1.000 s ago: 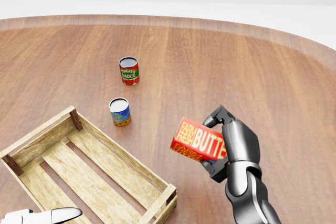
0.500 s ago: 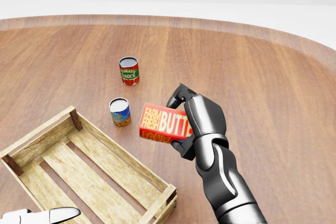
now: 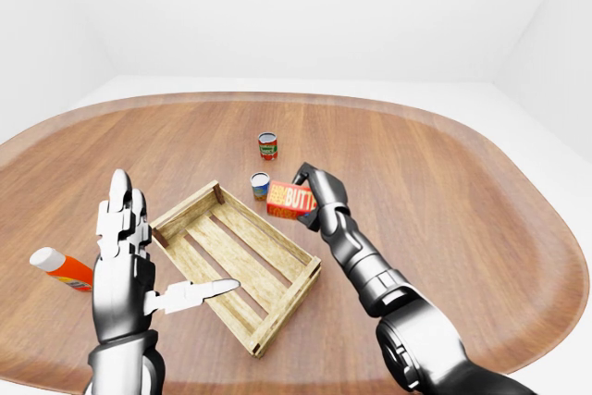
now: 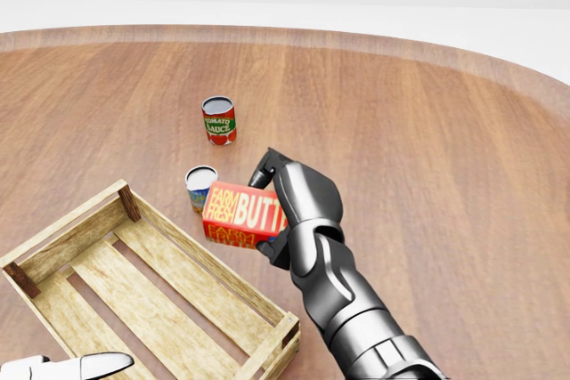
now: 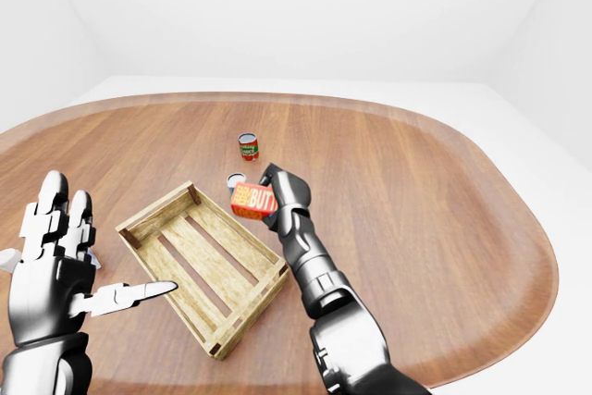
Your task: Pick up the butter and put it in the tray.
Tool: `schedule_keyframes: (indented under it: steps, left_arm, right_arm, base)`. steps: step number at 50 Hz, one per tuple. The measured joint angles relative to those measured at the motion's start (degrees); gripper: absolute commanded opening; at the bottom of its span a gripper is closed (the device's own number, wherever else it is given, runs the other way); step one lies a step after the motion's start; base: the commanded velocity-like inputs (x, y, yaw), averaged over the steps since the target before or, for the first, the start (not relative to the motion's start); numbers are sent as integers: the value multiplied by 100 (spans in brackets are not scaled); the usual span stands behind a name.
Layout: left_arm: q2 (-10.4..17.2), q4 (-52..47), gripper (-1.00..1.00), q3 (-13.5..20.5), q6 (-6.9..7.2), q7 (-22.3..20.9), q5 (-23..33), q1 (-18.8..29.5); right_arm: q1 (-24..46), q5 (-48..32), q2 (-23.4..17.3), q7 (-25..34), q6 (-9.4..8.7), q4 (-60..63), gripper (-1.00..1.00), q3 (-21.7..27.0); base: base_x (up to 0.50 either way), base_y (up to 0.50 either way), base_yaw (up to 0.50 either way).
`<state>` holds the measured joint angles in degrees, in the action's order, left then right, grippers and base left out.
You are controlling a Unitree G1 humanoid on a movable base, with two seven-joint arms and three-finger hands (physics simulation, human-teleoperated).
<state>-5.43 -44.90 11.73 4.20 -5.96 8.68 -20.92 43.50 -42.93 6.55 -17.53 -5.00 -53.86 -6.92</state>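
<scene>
Gripping the butter box (image 4: pixel 239 214) with my right hand (image 4: pixel 289 206), fingers closed around its right end, I hold it above the counter (image 4: pixel 427 131), near the upper right rim of the wooden tray (image 4: pixel 209 264). It covers part of the blue can (image 4: pixel 198 182) in the head view. My left hand (image 3: pixel 120 261) is raised at lower left, fingers spread, holding nothing. A tomato sauce can (image 4: pixel 218 120) stands further up.

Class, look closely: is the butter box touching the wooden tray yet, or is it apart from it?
Apart. In the head view the butter box, clasped in the right hand, hangs above the tray's right rim, bare table showing between them.
</scene>
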Motion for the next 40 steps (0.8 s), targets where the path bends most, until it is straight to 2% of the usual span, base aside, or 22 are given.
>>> schedule_keyframes:
  steps: [8, 18, 40]
  left_arm:
    - [-5, 9, 100, 9, -15, -11, -6, -4]
    - [-10, 14, 100, 14, -19, -17, -9, -4]
    - [7, 31, 100, 3, 7, -5, -7, 28]
  right_arm:
    - [366, 14, 227, -168, 0, -797, -100, -37]
    - [670, -23, 532, -57, 0, -1523, -100, -105]
    - [981, -334, 937, 179, 0, -2209, -100, -135]
  base:
    - [0, 0, 0]
    - [0, 0, 0]
    - [0, 0, 0]
